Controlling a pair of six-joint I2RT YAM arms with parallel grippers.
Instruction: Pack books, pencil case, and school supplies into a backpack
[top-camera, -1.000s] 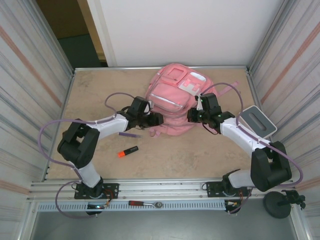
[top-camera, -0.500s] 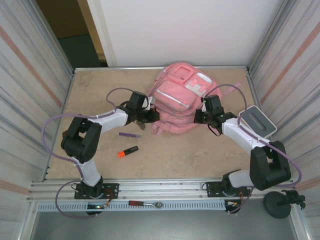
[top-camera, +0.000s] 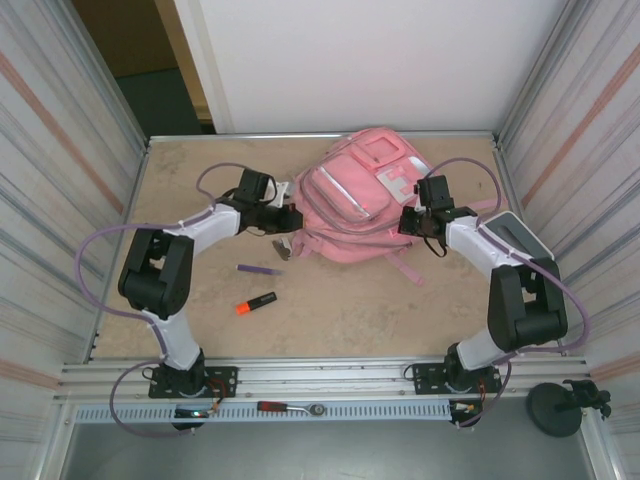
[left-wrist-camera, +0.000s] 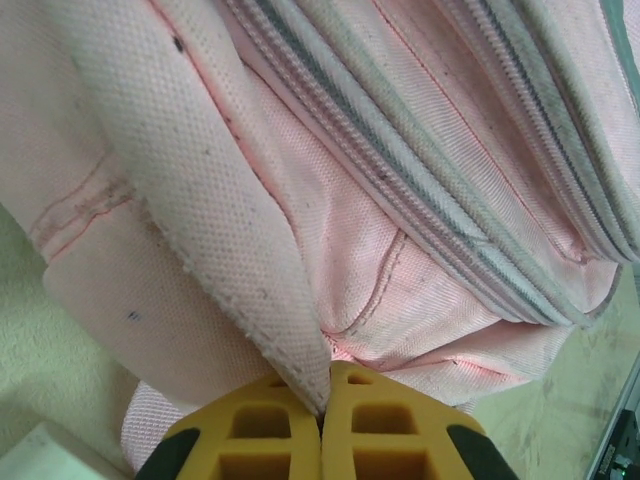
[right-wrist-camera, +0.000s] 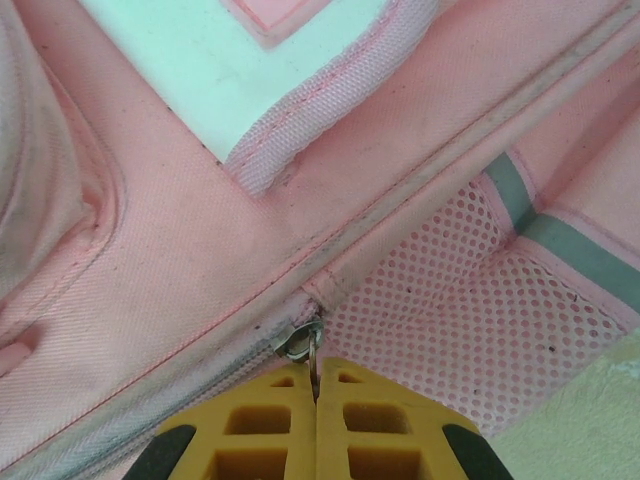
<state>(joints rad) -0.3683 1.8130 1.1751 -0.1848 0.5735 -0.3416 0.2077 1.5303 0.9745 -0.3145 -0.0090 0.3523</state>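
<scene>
The backpack (top-camera: 360, 195) lies at twelve o'clock on the table (top-camera: 340, 310). The left gripper (top-camera: 292, 221), at its nine o'clock, is closed on its fabric edge. The right gripper (top-camera: 406, 222), at three o'clock, pinches the zipper pull (right-wrist-camera: 305, 345). The marker (top-camera: 256, 302) and the purple pen (top-camera: 258, 269) lie at its seven o'clock.

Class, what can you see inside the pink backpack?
Of the backpack, the outer pink fabric is visible; its inside is covered. The purple pen and marker lie outside, on the table.
</scene>
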